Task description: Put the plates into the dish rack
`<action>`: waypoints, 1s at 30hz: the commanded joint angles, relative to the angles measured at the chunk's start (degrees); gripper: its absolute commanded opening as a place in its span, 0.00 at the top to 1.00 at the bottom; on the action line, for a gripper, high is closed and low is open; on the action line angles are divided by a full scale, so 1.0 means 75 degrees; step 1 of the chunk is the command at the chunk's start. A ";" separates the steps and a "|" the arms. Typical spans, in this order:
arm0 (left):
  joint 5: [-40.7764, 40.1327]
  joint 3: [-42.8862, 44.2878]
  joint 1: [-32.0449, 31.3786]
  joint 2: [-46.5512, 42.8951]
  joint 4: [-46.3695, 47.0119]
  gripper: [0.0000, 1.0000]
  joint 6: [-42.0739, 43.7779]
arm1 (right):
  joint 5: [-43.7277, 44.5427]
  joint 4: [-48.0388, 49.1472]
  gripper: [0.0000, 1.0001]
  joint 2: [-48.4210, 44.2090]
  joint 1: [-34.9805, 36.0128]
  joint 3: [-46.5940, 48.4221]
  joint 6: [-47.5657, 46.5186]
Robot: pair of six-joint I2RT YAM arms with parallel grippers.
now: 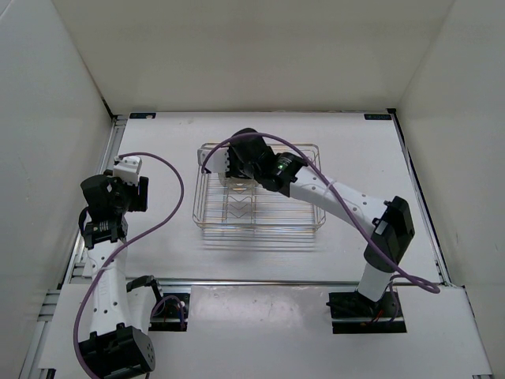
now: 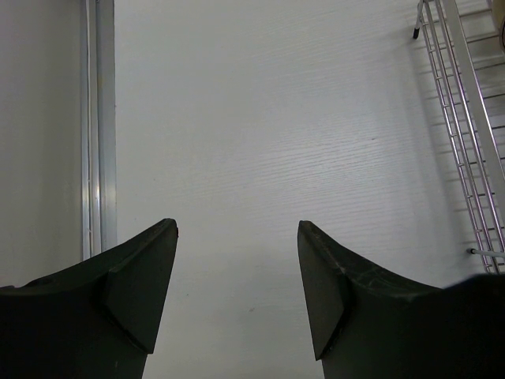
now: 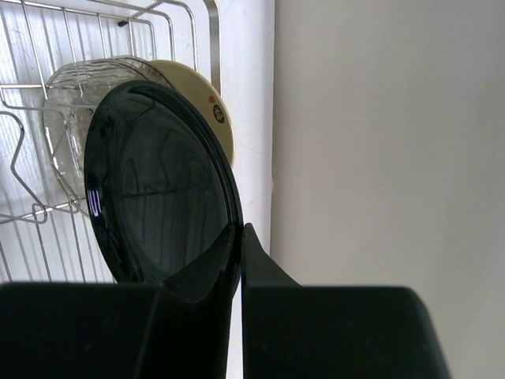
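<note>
My right gripper (image 3: 241,229) is shut on the rim of the glossy black plate (image 3: 158,189) and holds it on edge over the far left end of the dish rack (image 1: 260,225). Right behind it stand the translucent speckled beige plate (image 3: 75,103) and the tan-yellow plate (image 3: 213,110), upright among the rack's wires (image 3: 207,31). The pale off-white plate is out of view. In the top view the right gripper (image 1: 237,162) hangs over the rack. My left gripper (image 2: 237,229) is open and empty above the bare table, left of the rack (image 2: 465,158); it also shows in the top view (image 1: 134,196).
White walls enclose the table on three sides. An aluminium rail (image 2: 99,118) runs along the table's left edge. The right arm's purple cable (image 1: 347,213) crosses over the rack's far side.
</note>
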 commanded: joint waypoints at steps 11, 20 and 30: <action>0.0049 -0.0083 0.0034 -0.0195 0.0095 0.27 -0.0100 | -0.0205 0.0733 1.00 0.0019 0.0178 -0.0221 -0.0301; 0.0049 -0.0083 0.0034 -0.0195 0.0095 0.27 -0.0100 | -0.0439 0.0956 1.00 -0.0051 0.0178 -0.0444 -0.0454; 0.0049 -0.0083 0.0034 -0.0195 0.0095 0.27 -0.0100 | -0.0510 0.1096 1.00 -0.0051 0.0178 -0.0444 -0.0524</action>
